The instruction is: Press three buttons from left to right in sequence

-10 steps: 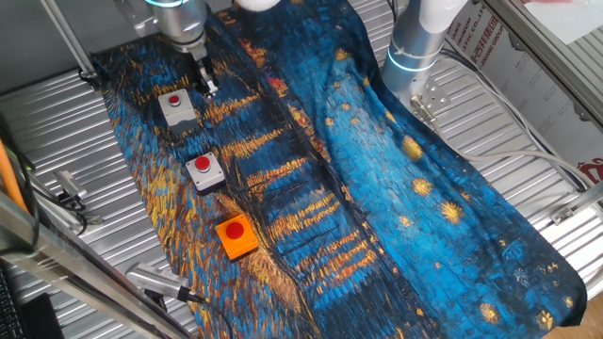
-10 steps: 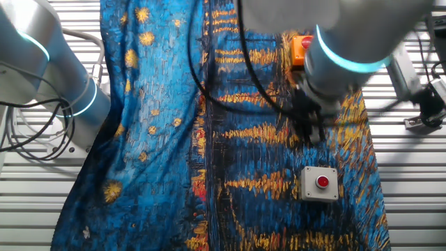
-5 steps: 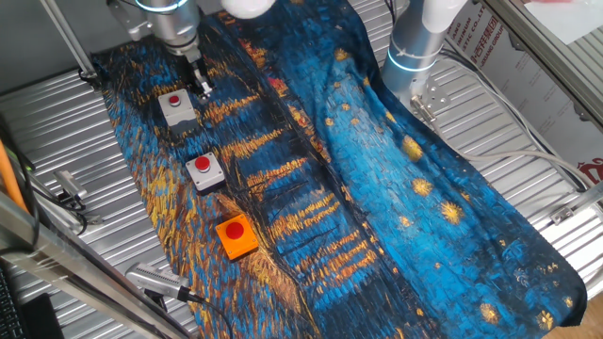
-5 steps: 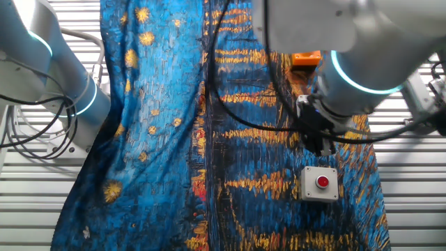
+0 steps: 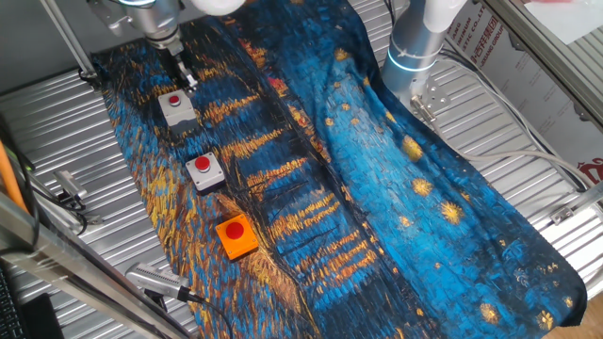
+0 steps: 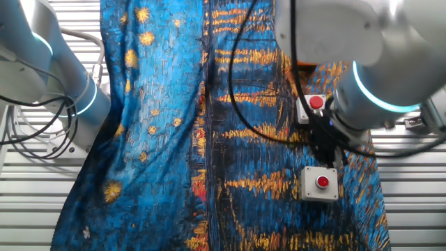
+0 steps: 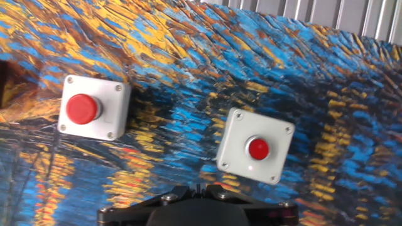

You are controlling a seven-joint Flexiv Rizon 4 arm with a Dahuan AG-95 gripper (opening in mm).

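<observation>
Three buttons (image 5: 203,169) in row on painted cloth (image 5: 396,188); gripper (image 5: 181,75) hovering beside end grey-based button (image 5: 176,106); fingers closed; boxes rigid, light, likely to slide; press red cap centre squarely.

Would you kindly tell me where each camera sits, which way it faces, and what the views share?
One fixed view: high off one long side, looking down the row of buttons; orange-based button nearest, gripper far.
The other fixed view: opposite side, looking down; arm covers part of the row.
Hand view: on the hand, facing down at two grey-based buttons; gripper housing at bottom.
Shared: end grey-based button.
</observation>
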